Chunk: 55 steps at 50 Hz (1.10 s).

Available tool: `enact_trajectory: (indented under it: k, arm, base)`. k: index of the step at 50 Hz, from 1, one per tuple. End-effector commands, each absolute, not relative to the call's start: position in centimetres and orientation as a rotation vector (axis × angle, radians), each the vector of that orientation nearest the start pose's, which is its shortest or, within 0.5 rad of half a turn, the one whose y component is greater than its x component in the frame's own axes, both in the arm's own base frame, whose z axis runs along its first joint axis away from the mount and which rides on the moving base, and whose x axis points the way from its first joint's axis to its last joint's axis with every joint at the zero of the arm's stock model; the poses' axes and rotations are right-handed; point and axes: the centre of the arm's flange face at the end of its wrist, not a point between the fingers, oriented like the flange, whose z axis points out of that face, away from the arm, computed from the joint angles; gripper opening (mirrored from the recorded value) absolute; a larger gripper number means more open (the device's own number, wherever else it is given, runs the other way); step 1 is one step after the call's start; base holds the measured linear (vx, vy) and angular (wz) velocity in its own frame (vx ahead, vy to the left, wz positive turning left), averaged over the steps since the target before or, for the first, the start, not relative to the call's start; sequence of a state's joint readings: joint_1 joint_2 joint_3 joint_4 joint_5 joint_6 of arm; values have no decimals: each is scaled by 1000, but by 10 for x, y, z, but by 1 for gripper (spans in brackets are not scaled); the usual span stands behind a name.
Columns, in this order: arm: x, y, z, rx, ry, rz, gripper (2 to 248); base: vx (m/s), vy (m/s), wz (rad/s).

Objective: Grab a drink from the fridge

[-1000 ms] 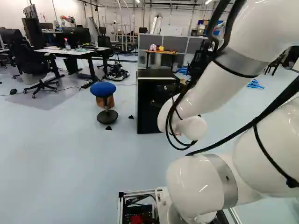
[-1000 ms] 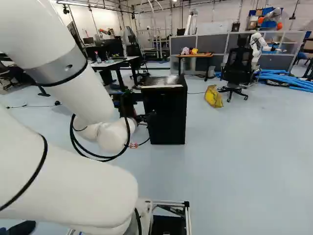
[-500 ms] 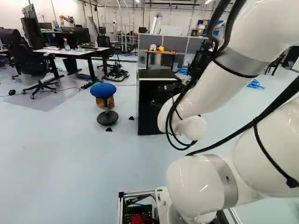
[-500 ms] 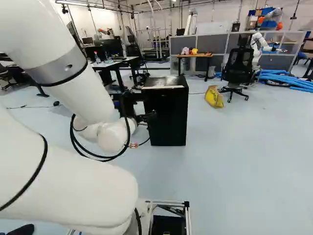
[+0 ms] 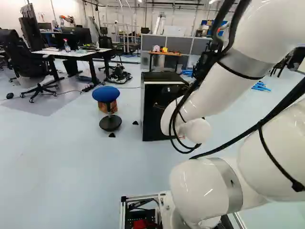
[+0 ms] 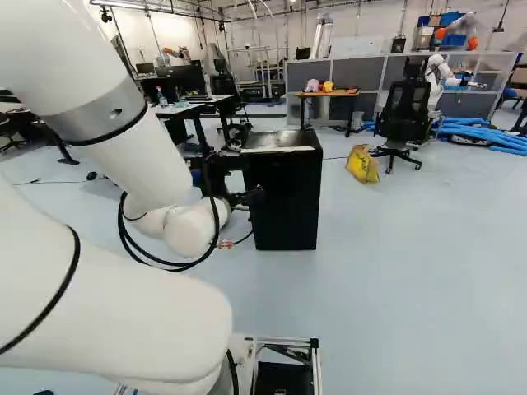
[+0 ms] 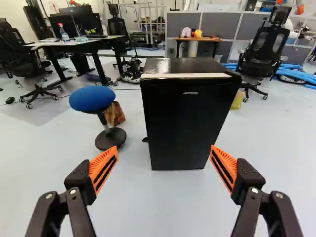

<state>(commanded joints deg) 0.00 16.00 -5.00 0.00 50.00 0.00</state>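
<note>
Base [image 5: 165, 202] rolled fwd, closer to fridge [image 7: 185, 123], ahead of gripper [image 6: 247, 197] w/ fingers spread.

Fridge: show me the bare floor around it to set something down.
Bare floor lies between the fridge and the open gripper, and from the fridge towards the yellow bag. Crowded: beside the blue stool, where a brown box and a small black wedge stand.

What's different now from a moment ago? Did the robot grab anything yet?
The base has moved forward, so the black fridge now looks closer. The arm keeps its pose above the base. Nothing is held: the gripper is open, short of the closed fridge. The fridge and blue stool stand where they did on the floor.
</note>
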Motion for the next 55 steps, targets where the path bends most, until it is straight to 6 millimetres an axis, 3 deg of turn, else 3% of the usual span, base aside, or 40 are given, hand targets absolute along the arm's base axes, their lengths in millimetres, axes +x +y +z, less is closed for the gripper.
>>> enact_trajectory:
  k: [55]
  arm:
    - [270,0,366,-2558,0,-1824,247]
  base:
    - [112,45,-15]
